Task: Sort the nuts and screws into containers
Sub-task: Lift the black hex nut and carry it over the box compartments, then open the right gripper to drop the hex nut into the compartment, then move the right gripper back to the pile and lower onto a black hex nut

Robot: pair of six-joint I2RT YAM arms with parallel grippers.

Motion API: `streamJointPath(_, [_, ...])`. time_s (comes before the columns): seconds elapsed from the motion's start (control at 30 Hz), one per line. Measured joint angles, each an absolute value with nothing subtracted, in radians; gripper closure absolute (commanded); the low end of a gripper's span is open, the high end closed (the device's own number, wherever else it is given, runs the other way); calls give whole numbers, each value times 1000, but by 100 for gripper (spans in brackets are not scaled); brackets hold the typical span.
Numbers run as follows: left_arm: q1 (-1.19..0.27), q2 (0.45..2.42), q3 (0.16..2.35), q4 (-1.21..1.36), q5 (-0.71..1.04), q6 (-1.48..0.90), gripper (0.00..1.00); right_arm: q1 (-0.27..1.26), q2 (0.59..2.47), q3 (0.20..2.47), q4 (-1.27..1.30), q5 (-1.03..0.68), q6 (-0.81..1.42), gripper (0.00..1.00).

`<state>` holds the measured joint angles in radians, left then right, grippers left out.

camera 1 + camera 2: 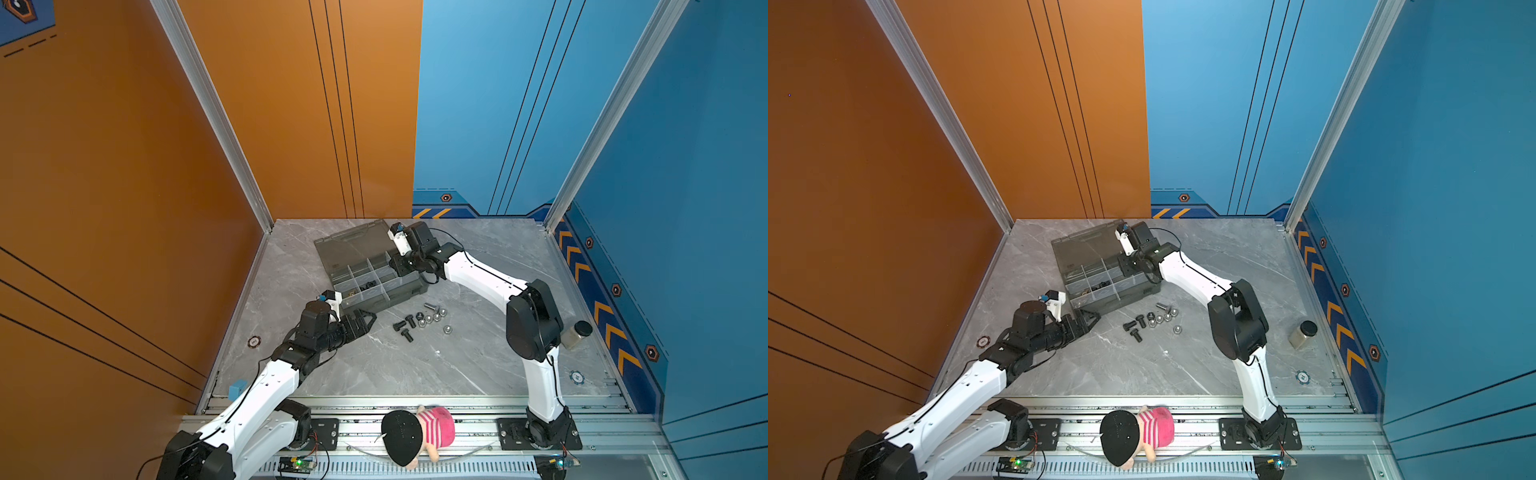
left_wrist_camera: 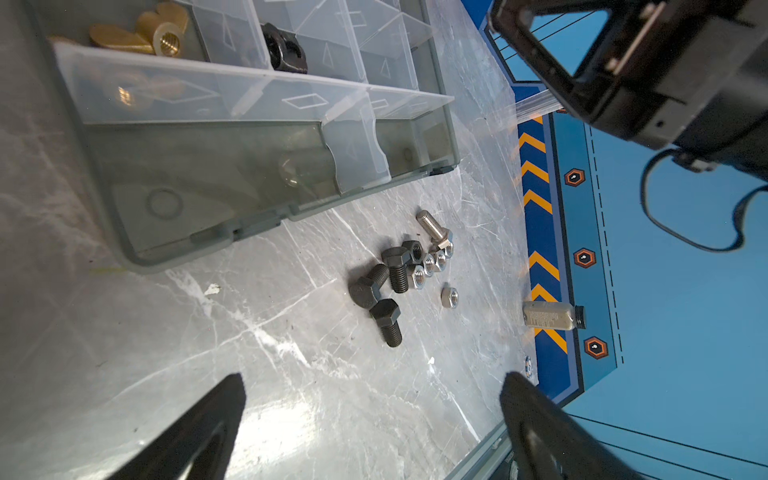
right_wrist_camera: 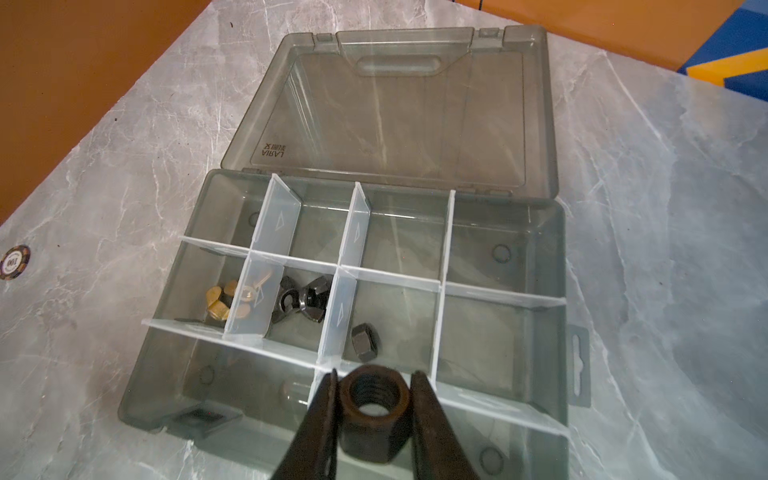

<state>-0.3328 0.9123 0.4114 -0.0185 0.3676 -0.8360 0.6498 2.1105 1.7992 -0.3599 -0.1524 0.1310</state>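
Right gripper [image 3: 374,376]: clamping black nut [image 3: 371,415] across flats, hovering over case [image 3: 548,353], aiming toward cell [image 3: 395,316] with loose nut [image 3: 365,341] just ahead.

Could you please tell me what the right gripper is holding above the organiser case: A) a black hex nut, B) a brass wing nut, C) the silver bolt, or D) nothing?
A: the right wrist view shows the right gripper shut on a black hex nut over the organiser case.
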Motion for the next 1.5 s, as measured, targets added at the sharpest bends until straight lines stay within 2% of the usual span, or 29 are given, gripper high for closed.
streamJointPath(0.23, [-332, 908, 409, -20, 368, -836, 2, 657, 2212, 1852, -321, -152, 154, 97])
streamJointPath(0.5, [-326, 902, 408, -25, 368, -836, 2, 657, 2270, 1858, -321, -134, 162, 91])
streamJointPath(0.77, [-325, 902, 405, -26, 368, -836, 2, 657, 2275, 1861, -323, -125, 162, 72])
streamJointPath(1.07, [-321, 902, 400, -27, 368, -836, 2, 656, 2275, 1864, -333, -121, 165, 59])
streamJointPath(1.37, [-321, 902, 400, -26, 368, -837, 2, 656, 2265, 1868, -361, -126, 165, 57])
streamJointPath(1.5, [-321, 902, 400, -26, 368, -839, 2, 656, 2193, 1813, -375, -130, 165, 56])
